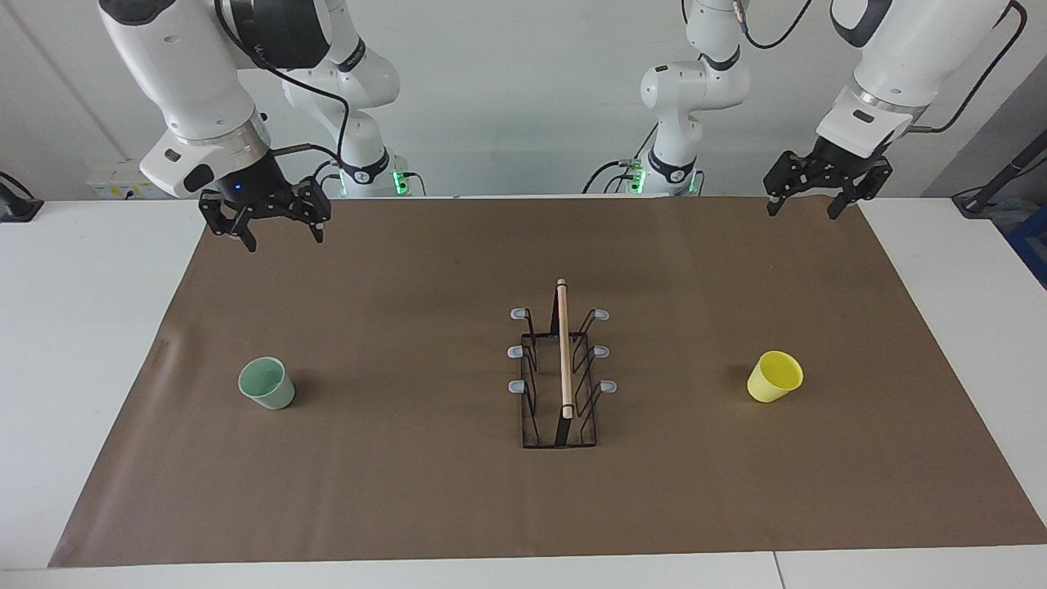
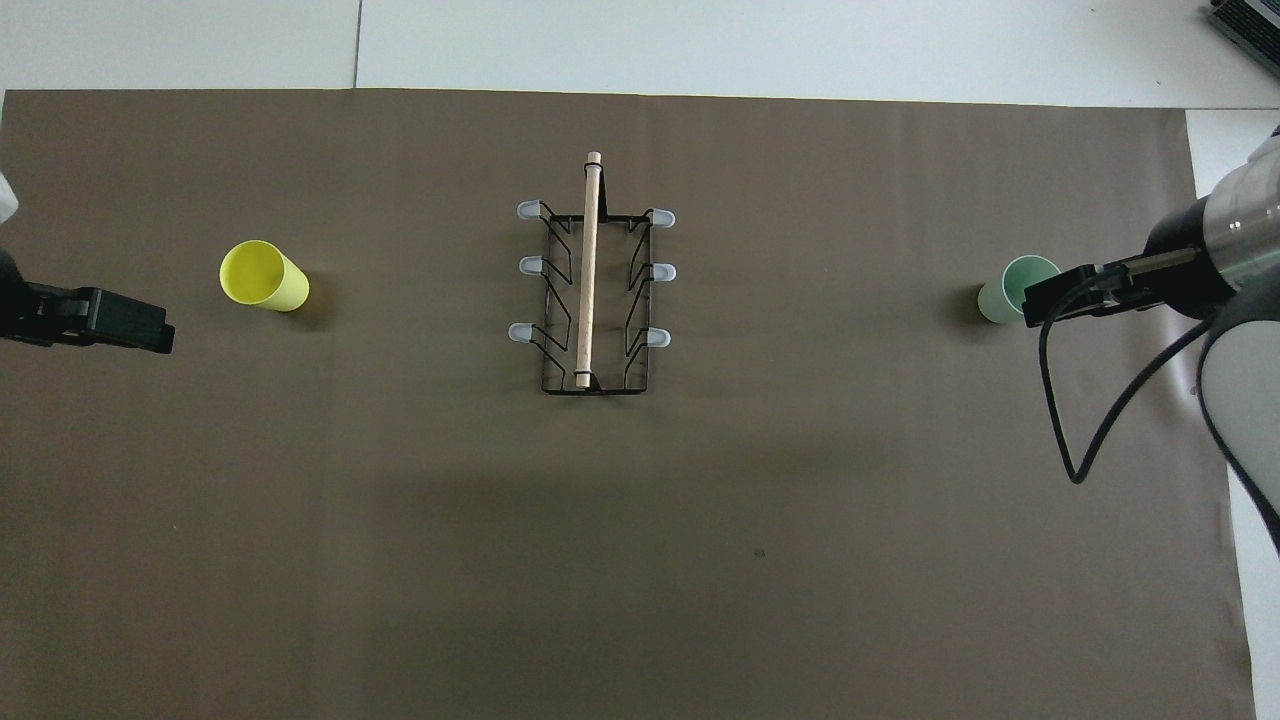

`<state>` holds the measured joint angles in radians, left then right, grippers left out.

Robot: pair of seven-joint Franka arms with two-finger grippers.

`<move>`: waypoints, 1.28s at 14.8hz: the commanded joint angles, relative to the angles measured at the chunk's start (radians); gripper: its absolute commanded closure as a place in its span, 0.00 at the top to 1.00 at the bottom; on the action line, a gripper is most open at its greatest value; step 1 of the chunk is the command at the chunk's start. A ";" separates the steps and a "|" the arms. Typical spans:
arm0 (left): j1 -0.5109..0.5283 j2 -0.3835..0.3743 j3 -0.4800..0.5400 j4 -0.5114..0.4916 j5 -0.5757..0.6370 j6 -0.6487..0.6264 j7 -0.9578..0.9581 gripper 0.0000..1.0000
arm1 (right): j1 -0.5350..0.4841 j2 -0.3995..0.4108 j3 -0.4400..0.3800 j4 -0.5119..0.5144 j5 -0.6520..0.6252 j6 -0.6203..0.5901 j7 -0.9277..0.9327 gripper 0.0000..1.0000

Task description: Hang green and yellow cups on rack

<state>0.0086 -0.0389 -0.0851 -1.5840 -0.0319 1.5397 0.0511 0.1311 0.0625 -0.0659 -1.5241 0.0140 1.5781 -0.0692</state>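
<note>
The black wire rack, with its wooden rod on top and grey-tipped prongs on both sides, stands mid-mat with nothing on it. The pale green cup stands mouth up toward the right arm's end. At about the same distance from the robots, the yellow cup stands mouth up toward the left arm's end. My right gripper hangs open and empty high above the mat near the green cup. In the overhead view it covers part of the green cup. My left gripper hangs open and empty high above the mat near the yellow cup.
A brown mat covers most of the white table. A black cable loops down from the right arm's wrist. Bare mat lies between each cup and the rack.
</note>
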 commanded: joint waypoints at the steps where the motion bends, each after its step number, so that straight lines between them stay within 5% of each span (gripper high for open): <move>1: 0.014 -0.016 -0.012 -0.011 -0.008 0.004 0.001 1.00 | -0.021 0.014 0.020 0.021 0.020 -0.001 0.014 1.00; 12: 0.005 -0.039 -0.008 -0.070 0.013 0.049 -0.004 1.00 | -0.030 0.013 0.024 0.019 0.020 0.010 0.011 1.00; 19: 0.016 0.104 -0.001 -0.002 0.043 0.091 -0.118 1.00 | -0.031 0.013 0.024 0.019 0.020 0.008 0.008 1.00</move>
<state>0.0095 -0.0005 -0.0839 -1.6088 -0.0088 1.6001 -0.0152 0.1222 0.0626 -0.0574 -1.5210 0.0140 1.5786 -0.0691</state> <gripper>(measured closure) 0.000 0.000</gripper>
